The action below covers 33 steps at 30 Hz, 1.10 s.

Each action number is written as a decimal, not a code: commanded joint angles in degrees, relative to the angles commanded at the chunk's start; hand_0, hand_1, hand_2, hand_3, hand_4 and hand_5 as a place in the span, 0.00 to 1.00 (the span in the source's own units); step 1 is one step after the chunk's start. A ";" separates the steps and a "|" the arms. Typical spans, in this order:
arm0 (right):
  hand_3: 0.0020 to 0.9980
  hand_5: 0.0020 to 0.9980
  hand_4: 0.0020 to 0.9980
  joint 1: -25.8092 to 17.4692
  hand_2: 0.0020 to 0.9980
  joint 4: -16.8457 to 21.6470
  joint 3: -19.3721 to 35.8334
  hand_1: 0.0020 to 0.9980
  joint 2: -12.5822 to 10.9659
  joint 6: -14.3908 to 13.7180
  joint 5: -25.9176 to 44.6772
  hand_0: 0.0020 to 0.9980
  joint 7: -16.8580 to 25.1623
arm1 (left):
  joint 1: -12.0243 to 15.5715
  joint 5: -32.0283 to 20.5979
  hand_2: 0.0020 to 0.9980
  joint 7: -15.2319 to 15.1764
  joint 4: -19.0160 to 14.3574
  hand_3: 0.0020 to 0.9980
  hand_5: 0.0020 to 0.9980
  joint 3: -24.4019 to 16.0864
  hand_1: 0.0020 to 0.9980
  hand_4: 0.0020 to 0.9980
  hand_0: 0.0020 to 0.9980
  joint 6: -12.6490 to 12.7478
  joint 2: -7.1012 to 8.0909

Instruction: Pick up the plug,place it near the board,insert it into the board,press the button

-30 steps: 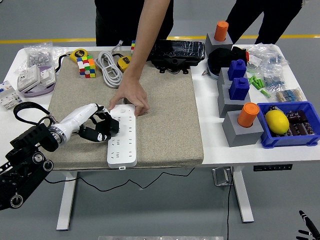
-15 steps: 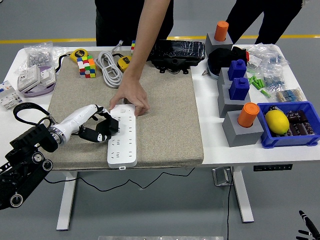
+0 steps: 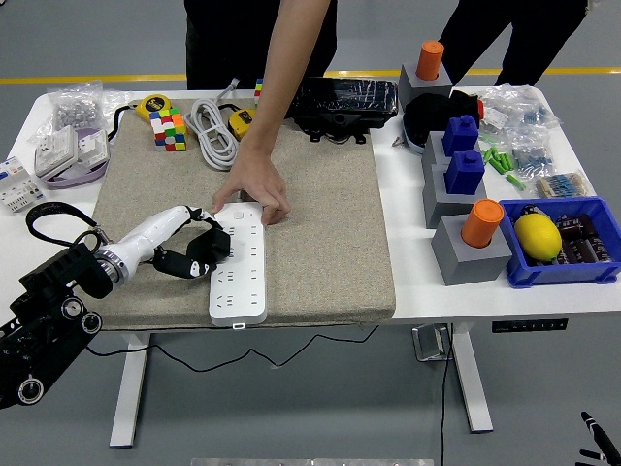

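Your left hand (image 3: pixel 199 250) is reaching in over the tan mat (image 3: pixel 320 209) and pressing against the left edge of the white power strip (image 3: pixel 240 262), the landmark here. Its black fingers (image 3: pixel 215 243) are curling at the strip's near-left sockets, with the black plug visible between them. A person's hand (image 3: pixel 254 190) is resting on the far end of the strip, holding it down. A coiled white cable (image 3: pixel 211 133) and a colourful cube (image 3: pixel 167 128) are lying beyond the strip, at the mat's far-left edge. Your right hand just shows at the bottom-right corner of your view.
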 joint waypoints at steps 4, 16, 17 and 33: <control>0.77 0.95 1.00 0.10 0.71 0.00 -0.19 0.75 0.02 0.00 0.21 0.84 0.01 | -0.14 -0.29 0.83 -0.08 -0.19 0.74 0.03 -0.03 0.88 1.00 0.83 -0.22 0.05; 0.77 0.95 1.00 0.22 0.71 0.00 -0.18 0.75 -0.08 -0.15 0.16 0.84 0.00 | -0.52 -1.70 0.85 0.06 -0.37 0.76 0.06 -0.44 0.89 1.00 0.84 -2.94 0.29; 0.77 0.95 1.00 0.24 0.71 0.00 -0.25 0.75 -0.10 -0.14 0.21 0.84 0.01 | -0.59 -1.97 0.85 0.14 -0.43 0.76 0.06 -0.52 0.89 1.00 0.84 -3.35 0.33; 0.76 0.95 1.00 0.42 0.71 0.00 -0.25 0.75 -0.13 -0.04 0.21 0.84 -0.09 | 0.09 -5.26 0.90 -0.09 -2.19 0.87 0.74 -3.44 0.95 1.00 0.91 -5.74 -0.06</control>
